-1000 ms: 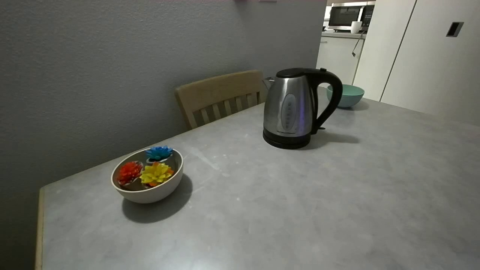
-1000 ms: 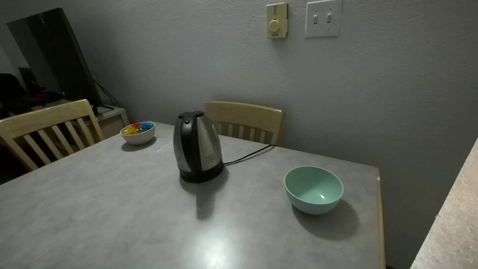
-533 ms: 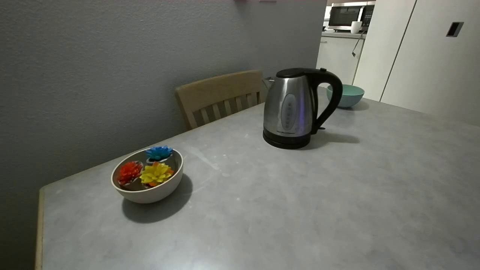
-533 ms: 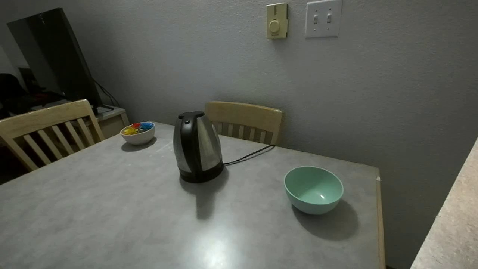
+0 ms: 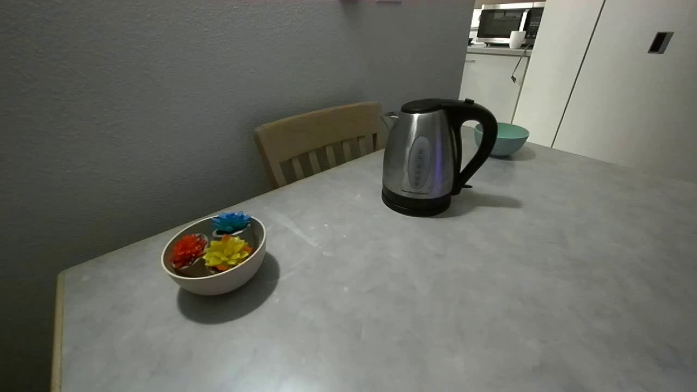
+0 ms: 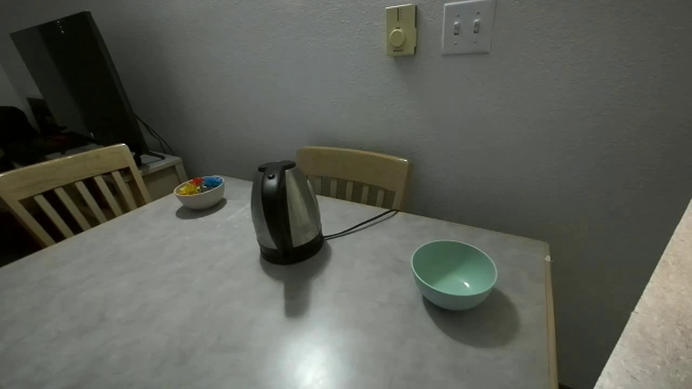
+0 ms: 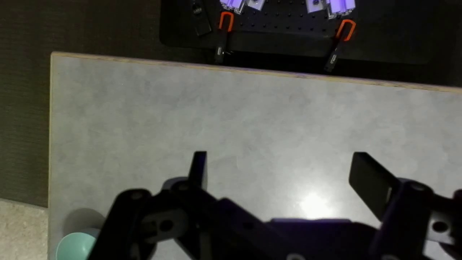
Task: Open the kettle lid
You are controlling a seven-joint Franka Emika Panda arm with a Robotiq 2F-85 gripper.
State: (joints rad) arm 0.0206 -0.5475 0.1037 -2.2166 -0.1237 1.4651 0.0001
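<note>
The kettle [image 5: 400, 163] is brushed steel with a black base and black handle. It stands upright on the grey table [image 5: 435, 305]; the kettle also shows in an exterior view [image 6: 305, 210]. Its black lid [image 5: 422, 105] is closed, with a small button [image 5: 469, 101] at the top of the handle [image 5: 487, 136]. My gripper [image 7: 280, 155] is open and empty in the wrist view, high above the table. The kettle is out of the wrist view, and my gripper is out of both exterior views.
A mint green bowl [image 6: 454, 275] stands near the table end. A white bowl [image 5: 239, 277] holds red, yellow and blue flowers. A black cord [image 6: 362, 224] runs from the kettle base to the table edge. Wooden chairs [image 6: 351, 167] stand around; a wall is behind.
</note>
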